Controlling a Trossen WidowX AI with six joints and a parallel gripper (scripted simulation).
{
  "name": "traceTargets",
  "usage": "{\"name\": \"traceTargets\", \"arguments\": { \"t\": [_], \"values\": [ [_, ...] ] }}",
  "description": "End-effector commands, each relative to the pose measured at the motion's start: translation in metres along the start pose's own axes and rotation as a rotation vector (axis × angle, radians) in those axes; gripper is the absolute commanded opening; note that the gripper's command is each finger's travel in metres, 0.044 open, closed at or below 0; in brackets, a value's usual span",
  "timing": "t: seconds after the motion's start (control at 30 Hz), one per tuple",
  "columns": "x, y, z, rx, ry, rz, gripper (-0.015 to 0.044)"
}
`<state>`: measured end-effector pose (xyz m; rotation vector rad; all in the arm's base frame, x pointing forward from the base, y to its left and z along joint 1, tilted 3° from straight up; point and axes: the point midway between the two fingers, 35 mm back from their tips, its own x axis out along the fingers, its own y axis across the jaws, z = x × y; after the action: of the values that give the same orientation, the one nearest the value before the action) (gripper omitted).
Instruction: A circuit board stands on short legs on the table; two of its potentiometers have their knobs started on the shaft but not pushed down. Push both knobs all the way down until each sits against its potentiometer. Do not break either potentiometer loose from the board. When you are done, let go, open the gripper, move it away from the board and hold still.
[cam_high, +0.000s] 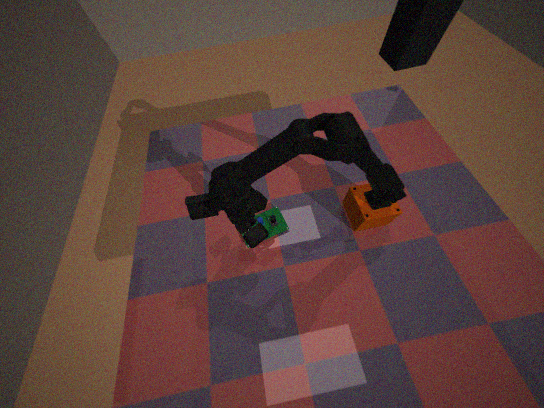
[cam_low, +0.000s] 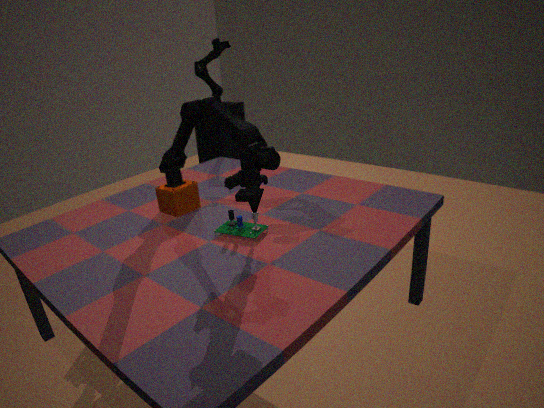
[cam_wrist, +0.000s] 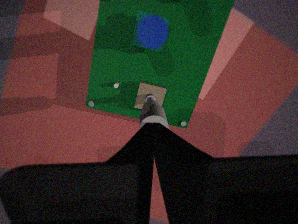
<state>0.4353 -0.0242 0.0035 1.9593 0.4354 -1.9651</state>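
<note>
Circuit board (cam_high: 279, 229) (cam_low: 243, 231) (cam_wrist: 112, 65): pale knob (cam_low: 255, 218) (cam_wrist: 154, 119) prob. not fully down, black knob (cam_high: 273, 220) (cam_low: 231, 215) apparently also left. My gripper (cam_high: 254, 246) (cam_low: 255, 210) (cam_wrist: 152, 130) is clenched, empty, directly above the pale one.

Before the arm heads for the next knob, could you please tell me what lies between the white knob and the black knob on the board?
The blue knob stands between them, as the exterior view shows.

You have a bench (cam_low: 320, 260) checkered red and slate-blue; on it a plain green circuit board (cam_high: 281, 227) (cam_low: 235, 229) (cam_wrist: 195, 65); on the board a blue knob (cam_high: 260, 220) (cam_low: 240, 220) (cam_wrist: 152, 31); near the board, a solid orange block (cam_high: 356, 212) (cam_low: 178, 200); above it, black jaws (cam_low: 255, 210).
</note>
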Motion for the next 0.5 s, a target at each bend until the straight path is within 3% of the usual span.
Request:
{"name": "traceTargets", "arguments": {
  "t": [0.0,0.47],
  "values": [
    [0.0088,-0.0005,-0.0002,0.005,-0.004,-0.006,0.0],
    [0.015,-0.0006,-0.0001,0.005,-0.004,-0.006,0.0]
  ]
}}
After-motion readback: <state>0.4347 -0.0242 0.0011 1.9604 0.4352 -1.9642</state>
